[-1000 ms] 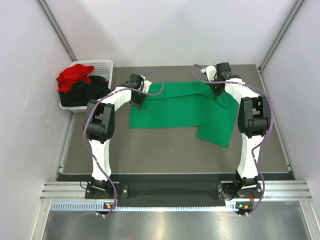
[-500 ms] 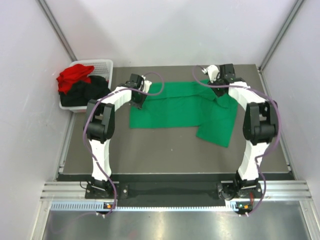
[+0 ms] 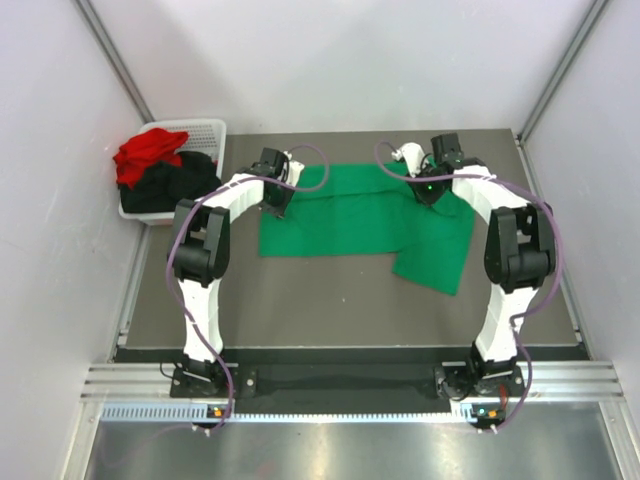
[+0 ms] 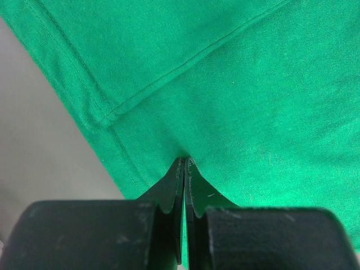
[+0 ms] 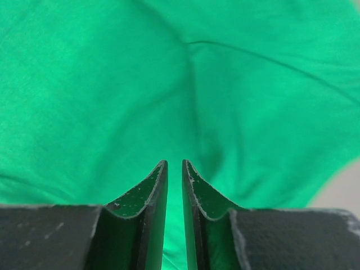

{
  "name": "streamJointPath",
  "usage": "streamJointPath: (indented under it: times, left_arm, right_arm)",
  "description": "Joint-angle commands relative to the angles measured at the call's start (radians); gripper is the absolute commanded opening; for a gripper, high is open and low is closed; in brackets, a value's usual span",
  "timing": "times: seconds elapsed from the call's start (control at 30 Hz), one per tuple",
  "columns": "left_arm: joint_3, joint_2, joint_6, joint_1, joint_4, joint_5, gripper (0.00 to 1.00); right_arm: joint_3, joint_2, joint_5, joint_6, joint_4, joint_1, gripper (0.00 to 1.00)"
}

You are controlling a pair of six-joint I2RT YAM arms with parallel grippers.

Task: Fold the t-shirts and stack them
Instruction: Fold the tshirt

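green t-shirt lies flat, long axis left-right.

Dull soft cloth beside hard plastic.
Green t-shirt in matt, finely knit cloth, hems stitched, surface softly creased; red t-shirt and black t-shirt in equally matt cloth, heaped in a white plastic lattice basket; fingers of the right gripper in scuffed black plastic, faintly shiny on the inner faces; table matt grey-brown, smooth.

On table: green t-shirt, spread out; in basket: red t-shirt atop black t-shirt, crumpled.
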Motion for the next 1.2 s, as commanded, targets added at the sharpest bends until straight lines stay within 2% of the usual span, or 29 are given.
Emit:
streamJointPath:
  times: [0.0,0.33,0.57,1.17]
  left_arm:
    - [0.011,-0.003,0.01,-0.007,-0.002,-0.004,0.02]
    - [-0.002,-0.004,0.013,-0.006,0.0,-0.01,0.01]
    - [-0.002,0.003,0.017,-0.007,0.0,-0.015,0.02]
    - [0.006,0.017,0.013,-0.006,-0.003,-0.007,0.02]
  right_arm:
    - [0.06,0.038,-0.046,-0.008,-0.05,0.018,0.17]
    - [0.126,0.129,0.032,0.008,-0.047,0.012,0.17]
    - [0.194,0.17,0.097,0.031,-0.011,0.008,0.27]
    - [0.224,0.227,0.189,0.015,0.008,0.003,0.31]
